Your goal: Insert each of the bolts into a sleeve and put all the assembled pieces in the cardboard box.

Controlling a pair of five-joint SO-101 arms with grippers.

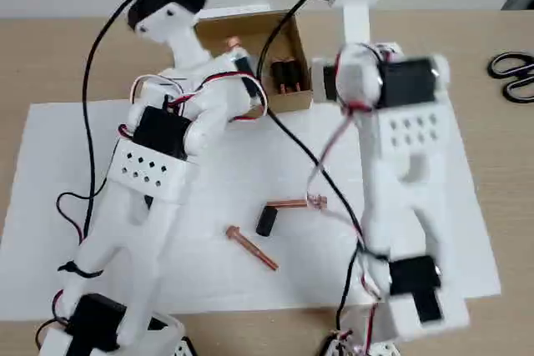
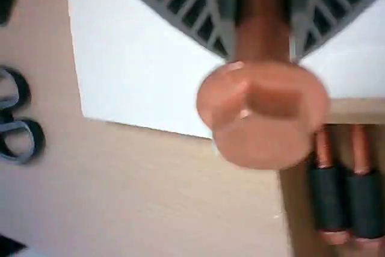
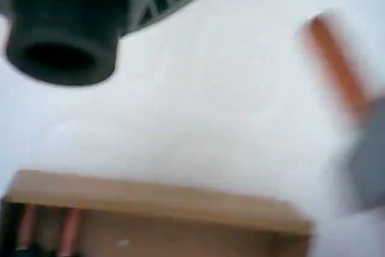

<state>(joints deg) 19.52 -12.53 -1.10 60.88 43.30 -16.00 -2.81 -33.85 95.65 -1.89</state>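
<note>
My left gripper is shut on a copper bolt, whose head faces the camera. In the high view that bolt hangs over the cardboard box. Two assembled bolt-and-sleeve pieces lie in the box's right end, and they appear as assembled pieces in the left wrist view too. My right gripper is shut on a black sleeve, held above the white paper near the box wall. On the paper lie a loose bolt, a black sleeve and a second bolt beside it.
White paper covers the middle of the wooden table. Black scissors lie at the far right edge. The blurred copper bolt with a grey shape at its end is the one held in my left gripper. Cables trail from both arms across the paper.
</note>
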